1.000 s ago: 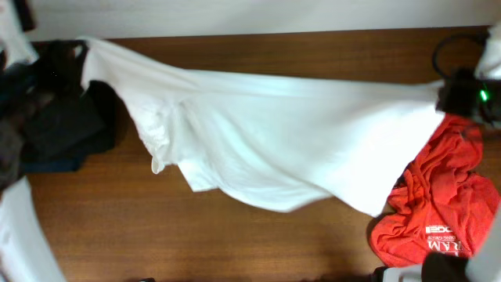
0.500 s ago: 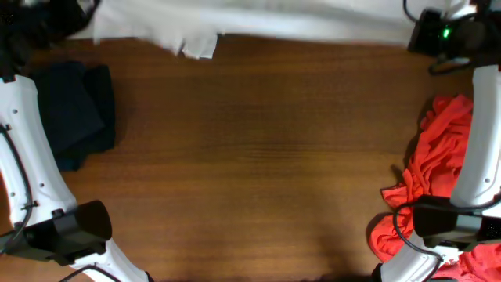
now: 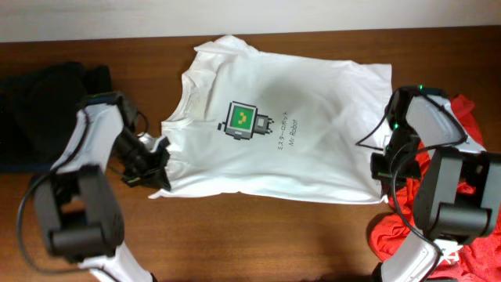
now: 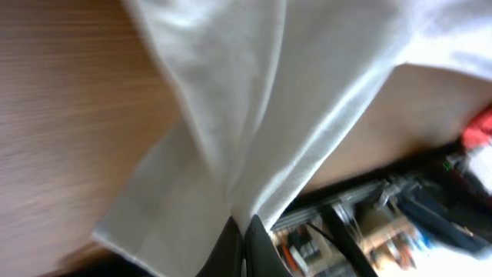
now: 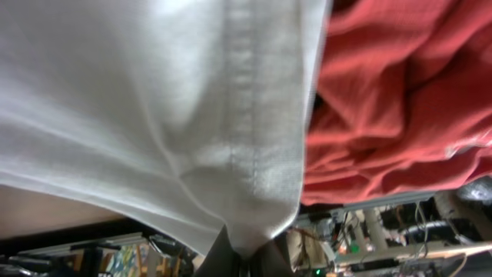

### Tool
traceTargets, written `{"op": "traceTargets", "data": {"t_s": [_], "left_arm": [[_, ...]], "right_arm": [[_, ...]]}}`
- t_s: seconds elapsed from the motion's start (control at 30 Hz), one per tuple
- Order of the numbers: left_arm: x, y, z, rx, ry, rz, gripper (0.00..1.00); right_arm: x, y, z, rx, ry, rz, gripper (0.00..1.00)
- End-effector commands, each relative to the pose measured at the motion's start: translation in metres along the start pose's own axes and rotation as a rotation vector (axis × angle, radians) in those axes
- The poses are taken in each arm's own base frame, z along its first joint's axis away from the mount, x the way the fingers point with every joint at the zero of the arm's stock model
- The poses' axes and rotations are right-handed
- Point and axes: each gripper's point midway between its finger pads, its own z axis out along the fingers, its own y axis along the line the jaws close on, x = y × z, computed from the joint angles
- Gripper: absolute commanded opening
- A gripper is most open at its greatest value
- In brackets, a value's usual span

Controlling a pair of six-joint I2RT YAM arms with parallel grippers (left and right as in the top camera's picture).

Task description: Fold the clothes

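Now the white cotton logo T-shirt (image 3: 313, 94) lies chest-up, lengthwise across the brown wooden table (image 3: 258, 235) (collar leftward); the left gripper (image 3: 159, 163) and right gripper (image 3: 381, 168) each clamp an edge.

White arms (image 3: 88, 137) with bulky black joints (image 3: 78, 227).

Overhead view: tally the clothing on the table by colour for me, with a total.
White T-shirt: 1
Red garment: 1
Dark pile: 1 (I cannot tell how many pieces are in it)
Total: 3
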Motion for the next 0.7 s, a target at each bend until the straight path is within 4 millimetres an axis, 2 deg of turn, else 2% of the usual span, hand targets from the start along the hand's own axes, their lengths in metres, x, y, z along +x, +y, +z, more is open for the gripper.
{"op": "traceTargets", "data": {"t_s": [0.0, 0.07, 0.13, 0.17, 0.23, 0.33, 0.43, 0.53, 0.57, 0.6, 0.63, 0.67], "left_arm": [[0.035, 0.01, -0.033, -0.055, -0.171, -0.072, 0.01], [0.055, 0.007, -0.044, -0.028, -0.276, -0.086, 0.01], [0.043, -0.011, -0.059, 0.053, -0.402, -0.028, 0.01], [0.009, -0.026, -0.074, 0.12, -0.537, 0.052, 0.01], [-0.034, -0.038, -0.088, 0.157, -0.668, 0.113, 0.0], [-0.098, -0.055, -0.086, 0.165, -0.772, 0.198, 0.01], [-0.163, -0.054, -0.083, 0.199, -0.888, 0.199, 0.0], [-0.205, -0.05, -0.081, 0.23, -0.977, 0.201, 0.01], [-0.211, -0.05, -0.077, 0.231, -0.981, 0.209, 0.01], [-0.216, -0.054, -0.072, 0.231, -0.983, 0.224, 0.11], [-0.218, -0.056, -0.069, 0.232, -0.983, 0.232, 0.34], [-0.219, -0.056, -0.069, 0.232, -0.984, 0.232, 0.56]], "right_arm": [[0.023, -0.009, -0.002, 0.011, -0.071, 0.068, 0.04], [0.034, -0.01, -0.01, -0.012, -0.159, 0.109, 0.04], [0.02, -0.008, -0.021, -0.037, -0.268, 0.11, 0.04], [-0.007, 0.0, -0.029, -0.079, -0.376, 0.107, 0.04], [-0.037, 0.006, -0.041, -0.111, -0.495, 0.106, 0.04], [-0.086, 0.013, -0.068, -0.151, -0.702, 0.1, 0.04], [-0.127, 0.019, -0.09, -0.18, -0.858, 0.097, 0.04], [-0.156, 0.022, -0.106, -0.198, -0.963, 0.098, 0.05], [-0.162, 0.023, -0.108, -0.199, -0.982, 0.1, 0.11], [-0.169, 0.023, -0.109, -0.201, -0.999, 0.1, 0.13], [-0.174, 0.024, -0.108, -0.202, -1.003, 0.1, 0.36], [-0.174, 0.024, -0.104, -0.201, -0.993, 0.101, 0.66]]}}
